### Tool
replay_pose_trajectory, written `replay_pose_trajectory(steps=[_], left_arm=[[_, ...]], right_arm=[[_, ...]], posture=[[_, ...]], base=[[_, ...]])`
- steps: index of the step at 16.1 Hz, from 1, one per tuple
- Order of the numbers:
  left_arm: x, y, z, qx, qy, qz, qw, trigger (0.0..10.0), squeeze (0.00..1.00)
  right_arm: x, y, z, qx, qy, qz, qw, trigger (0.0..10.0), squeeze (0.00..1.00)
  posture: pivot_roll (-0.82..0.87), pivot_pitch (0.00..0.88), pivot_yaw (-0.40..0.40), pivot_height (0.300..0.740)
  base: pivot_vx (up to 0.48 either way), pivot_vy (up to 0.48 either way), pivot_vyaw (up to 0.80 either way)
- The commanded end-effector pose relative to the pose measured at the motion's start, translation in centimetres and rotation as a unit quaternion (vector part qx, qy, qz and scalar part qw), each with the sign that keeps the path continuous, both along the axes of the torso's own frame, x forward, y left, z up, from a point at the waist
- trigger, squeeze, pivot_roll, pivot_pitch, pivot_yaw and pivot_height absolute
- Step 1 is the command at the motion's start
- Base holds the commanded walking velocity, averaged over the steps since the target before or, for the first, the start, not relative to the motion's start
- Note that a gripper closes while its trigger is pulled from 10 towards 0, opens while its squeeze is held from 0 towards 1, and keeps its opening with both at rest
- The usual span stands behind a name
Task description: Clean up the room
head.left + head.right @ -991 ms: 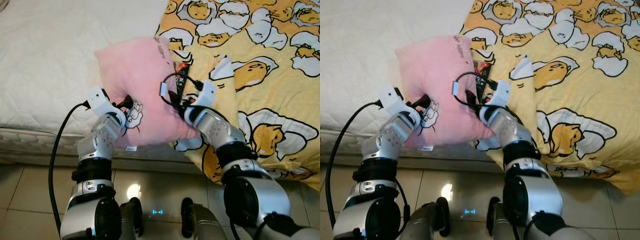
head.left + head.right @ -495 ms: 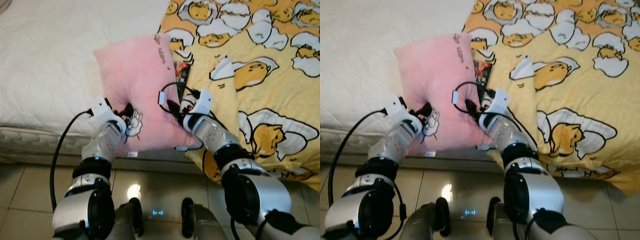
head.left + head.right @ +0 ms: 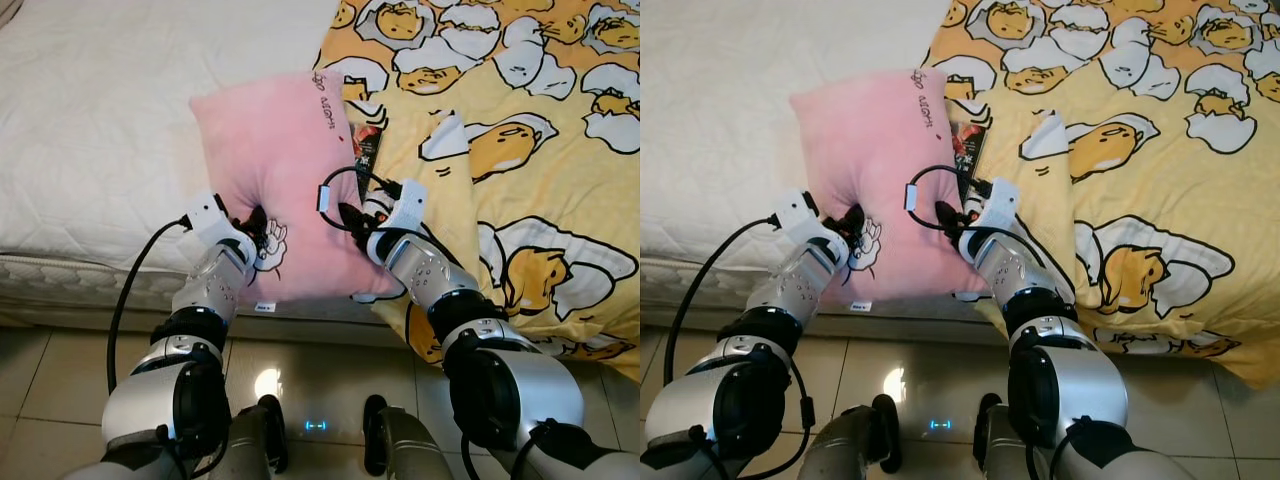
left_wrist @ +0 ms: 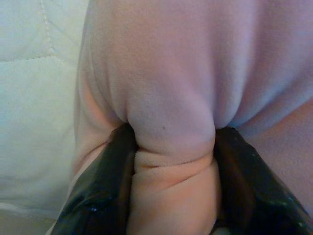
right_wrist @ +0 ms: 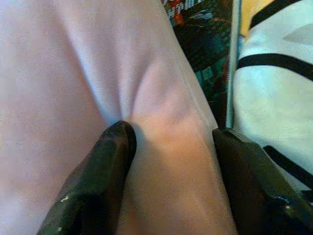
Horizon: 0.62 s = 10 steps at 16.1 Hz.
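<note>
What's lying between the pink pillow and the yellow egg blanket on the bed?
A dark printed packet or booklet lies between the pink pillow and the yellow blanket, partly tucked under the pillow's edge; both eye views show it.

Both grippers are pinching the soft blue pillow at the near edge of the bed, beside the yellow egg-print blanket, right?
Not quite: the soft pillow is pink, not blue, as the left eye view shows. The rest holds: the left gripper and right gripper each pinch a fold of it at the near edge of the white quilted bed, beside the yellow egg-print blanket.
</note>
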<state>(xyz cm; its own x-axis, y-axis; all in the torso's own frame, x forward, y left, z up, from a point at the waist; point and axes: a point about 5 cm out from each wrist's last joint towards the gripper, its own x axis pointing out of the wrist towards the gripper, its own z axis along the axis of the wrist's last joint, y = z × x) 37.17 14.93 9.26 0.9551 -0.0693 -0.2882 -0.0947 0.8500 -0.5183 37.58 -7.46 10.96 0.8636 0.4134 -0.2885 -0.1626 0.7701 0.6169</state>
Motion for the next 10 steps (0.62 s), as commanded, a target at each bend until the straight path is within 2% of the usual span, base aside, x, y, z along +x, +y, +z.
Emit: replay_pose_trajectory(steps=[1,3,6,7,8,9,10], left_arm=[[-0.4,-1.4,-1.0,0.007,0.027,-0.035,0.999,0.0,0.0],[-0.3,-2.3,-0.9,0.001,0.024,-0.061,0.998,0.0,0.0],[0.0,-2.1,-0.4,0.001,0.008,-0.058,0.998,0.0,0.0],[0.1,-1.9,-0.2,-0.018,0.002,-0.048,0.999,0.0,0.0],[0.2,-1.8,-0.1,-0.08,0.006,-0.034,0.996,0.0,0.0],[0.2,-1.8,0.0,-0.109,0.006,-0.031,0.994,0.0,0.0],[0.3,-1.9,0.1,-0.103,0.003,-0.034,0.994,0.0,0.0]], right_arm=[[-0.9,0.6,-1.6,-0.013,0.028,0.018,0.999,0.0,0.0],[-0.6,0.0,-1.3,0.0,0.016,-0.003,1.0,0.0,0.0],[-0.7,0.2,-1.3,0.007,0.01,0.004,1.0,0.0,0.0],[-0.8,0.2,-1.5,0.008,0.012,0.003,1.0,0.0,0.0],[-0.8,0.1,-1.6,0.012,0.015,0.001,1.0,0.0,0.0],[-0.8,0.1,-1.6,0.015,0.016,0.001,1.0,0.0,0.0],[-0.7,0.2,-1.4,0.019,0.016,0.001,1.0,0.0,0.0]], posture=[[-0.16,0.245,-0.015,0.727],[-0.15,0.237,-0.016,0.727],[-0.15,0.228,-0.014,0.727],[-0.15,0.223,-0.014,0.727],[-0.15,0.217,-0.012,0.727],[-0.15,0.206,-0.01,0.727],[-0.14,0.194,-0.008,0.727]], base=[[0.0,0.0,0.0],[0.0,0.0,0.0],[0.0,0.0,0.0],[0.0,0.0,0.0],[0.0,0.0,0.0],[0.0,0.0,0.0],[0.0,0.0,0.0]])
